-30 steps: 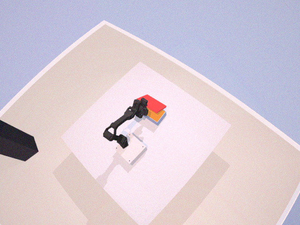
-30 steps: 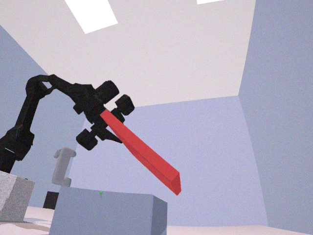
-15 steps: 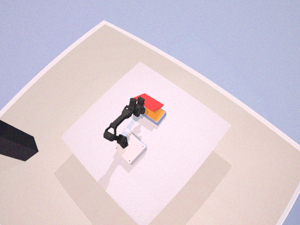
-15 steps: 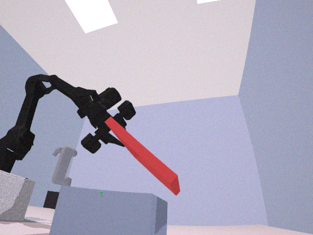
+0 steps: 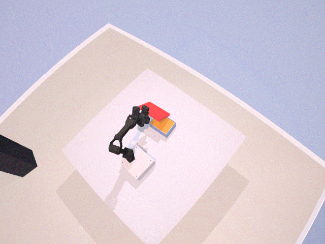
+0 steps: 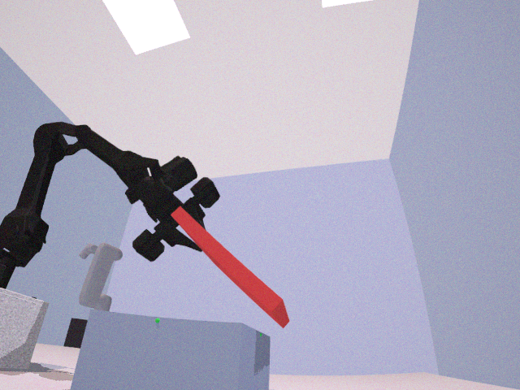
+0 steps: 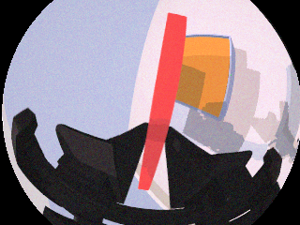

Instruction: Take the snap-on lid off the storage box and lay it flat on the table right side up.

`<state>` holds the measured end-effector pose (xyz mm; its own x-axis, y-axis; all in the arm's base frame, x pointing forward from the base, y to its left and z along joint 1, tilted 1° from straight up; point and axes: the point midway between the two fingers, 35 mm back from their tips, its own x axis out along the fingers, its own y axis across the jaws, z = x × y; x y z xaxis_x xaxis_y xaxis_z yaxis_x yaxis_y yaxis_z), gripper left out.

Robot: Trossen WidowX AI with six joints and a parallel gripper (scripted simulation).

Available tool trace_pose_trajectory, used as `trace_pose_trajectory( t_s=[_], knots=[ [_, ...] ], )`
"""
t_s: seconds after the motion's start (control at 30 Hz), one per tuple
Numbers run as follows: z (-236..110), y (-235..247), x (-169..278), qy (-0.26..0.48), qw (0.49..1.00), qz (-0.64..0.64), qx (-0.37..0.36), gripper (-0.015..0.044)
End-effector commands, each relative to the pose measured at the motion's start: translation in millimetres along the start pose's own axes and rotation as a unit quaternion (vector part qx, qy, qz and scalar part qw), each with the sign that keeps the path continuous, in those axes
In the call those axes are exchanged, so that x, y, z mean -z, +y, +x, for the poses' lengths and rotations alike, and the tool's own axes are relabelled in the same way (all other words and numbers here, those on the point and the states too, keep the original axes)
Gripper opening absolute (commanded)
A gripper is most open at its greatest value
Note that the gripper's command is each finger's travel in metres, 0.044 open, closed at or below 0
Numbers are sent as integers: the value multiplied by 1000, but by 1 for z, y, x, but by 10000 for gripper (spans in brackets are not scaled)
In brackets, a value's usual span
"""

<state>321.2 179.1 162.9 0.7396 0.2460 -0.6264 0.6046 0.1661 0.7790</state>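
Note:
My gripper is shut on one edge of the red lid. The lid hangs in the air, tilted, with its free end sloping down and lying above the box's far corner. The storage box stands open on the table, blue-grey outside and orange inside. In the top view the lid covers the box's back part, and the orange inside shows below it. In the wrist view the lid shows edge-on as a narrow red strip, with the open box behind it.
The arm's white base plate sits in front of the box on the pale mat. A dark block stands at the far left edge. A grey clamp-like shape shows behind the box.

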Motion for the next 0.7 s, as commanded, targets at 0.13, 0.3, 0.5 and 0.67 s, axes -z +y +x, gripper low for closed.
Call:
trace_pose_trajectory(
  t_s=[0.13, 0.3, 0.5, 0.67],
  knots=[
    [-3, 1, 17, 0, 1000, 2, -4, 0],
    [-4, 0, 27, 0, 1000, 3, -3, 0],
    [-5, -1, 39, 1, 1000, 3, -3, 0],
    [-6, -2, 49, 1, 1000, 4, -3, 0]
  ],
)
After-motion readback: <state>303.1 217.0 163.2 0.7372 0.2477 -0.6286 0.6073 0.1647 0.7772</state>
